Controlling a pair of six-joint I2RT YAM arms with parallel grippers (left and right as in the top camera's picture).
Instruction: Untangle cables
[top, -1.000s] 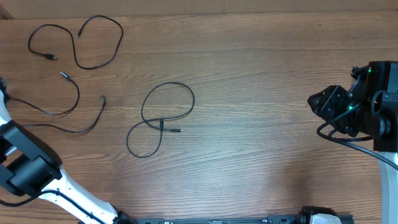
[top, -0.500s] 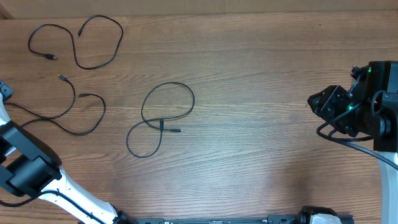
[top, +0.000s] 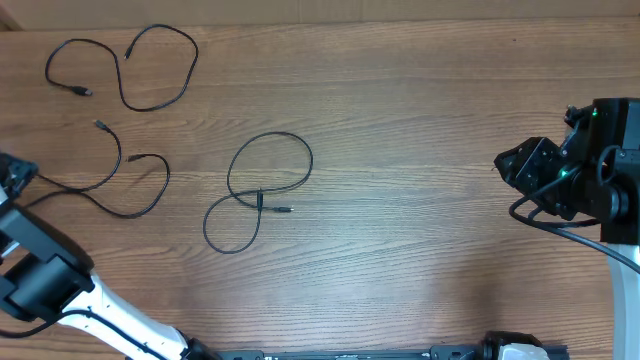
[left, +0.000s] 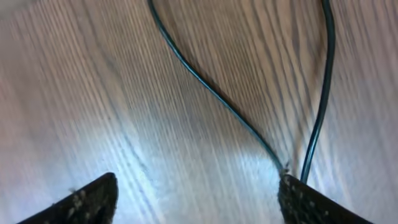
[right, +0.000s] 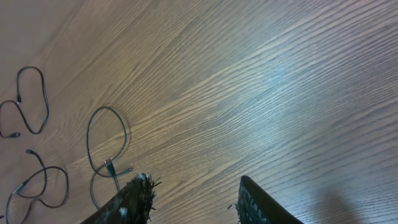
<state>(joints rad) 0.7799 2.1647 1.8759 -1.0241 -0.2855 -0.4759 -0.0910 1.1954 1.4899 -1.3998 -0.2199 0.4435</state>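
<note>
Three thin black cables lie apart on the wooden table. One loops at the far left (top: 150, 100), one snakes below it (top: 145, 207), and one forms a figure-eight near the middle (top: 262, 190). My left gripper (top: 20, 172) is at the left edge beside the snaking cable's end. In the left wrist view the left gripper (left: 199, 199) is open, with two strands of that cable (left: 211, 93) running ahead and meeting by the right fingertip (left: 305, 199), not pinched. My right gripper (right: 194, 199) hangs open over bare wood at the far right (top: 515, 165).
Both arms' bases and thicker black cables sit at the front edge and right side (top: 600, 190). The table's back edge runs along the top (top: 400, 18). The right wrist view shows the figure-eight cable (right: 106, 143) far to the left of its fingers.
The left gripper has opened from shut and let go of the snaking cable, then drawn back toward the front. That cable's end shifted and now lies still. The right arm has not moved.
</note>
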